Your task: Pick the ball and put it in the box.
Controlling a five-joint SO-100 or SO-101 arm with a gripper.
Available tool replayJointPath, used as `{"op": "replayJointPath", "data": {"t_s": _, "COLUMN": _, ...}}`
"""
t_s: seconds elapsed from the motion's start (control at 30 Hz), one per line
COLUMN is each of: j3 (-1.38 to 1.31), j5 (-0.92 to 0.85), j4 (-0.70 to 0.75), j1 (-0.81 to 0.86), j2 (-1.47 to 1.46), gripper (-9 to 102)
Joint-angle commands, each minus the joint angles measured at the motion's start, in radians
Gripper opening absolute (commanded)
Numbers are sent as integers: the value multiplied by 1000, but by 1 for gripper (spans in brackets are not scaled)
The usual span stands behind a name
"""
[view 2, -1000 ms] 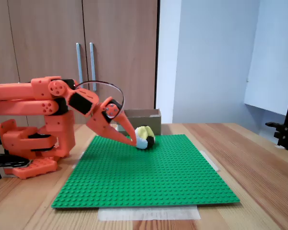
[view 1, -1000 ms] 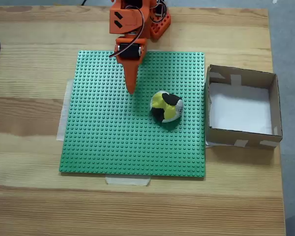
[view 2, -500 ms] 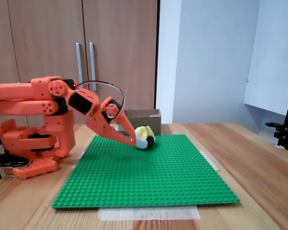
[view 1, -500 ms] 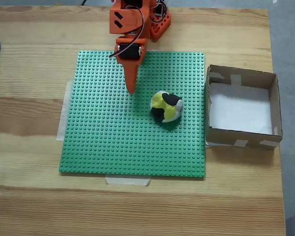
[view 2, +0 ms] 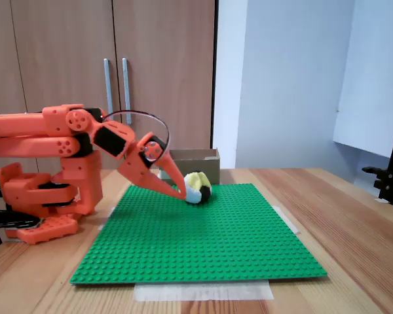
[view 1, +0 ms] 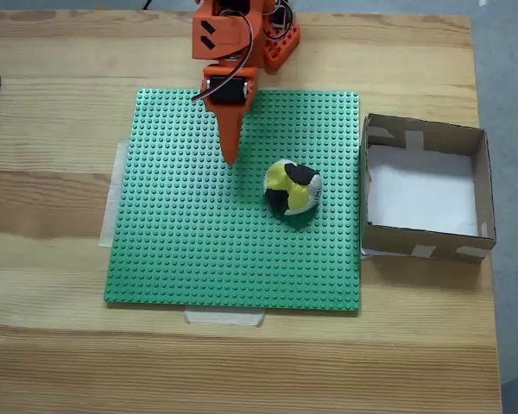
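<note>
Jaws pressed together, holding nothing: the gripper [view 1: 231, 159] points down just above the green baseplate [view 1: 181, 259], upper centre. The ball [view 1: 292, 187] sits mid-frame (untouched, apparently awaiting approach), left of the empty box [view 1: 482, 185].

The arm [view 2: 46, 134] is bright orange printed plastic in blocky segments, with black servo bodies set into its joints. A thin dark cable [view 2: 134, 114] loops above the wrist. The tool [view 1: 230, 138] tapers to a pointed orange tip.
</note>
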Motion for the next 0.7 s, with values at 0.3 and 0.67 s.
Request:
{"op": "replayJointPath", "data": {"t_s": 0.3, "j3": -204, "j5": -25, "j4": 26, "j1": 3, "j2": -117, "gripper": -1}}
{"op": "replayJointPath", "data": {"t_s": 0.67, "j3": -503, "j5": -23, "j4": 163, "j1": -20, "j2": -360, "gripper": -1}}
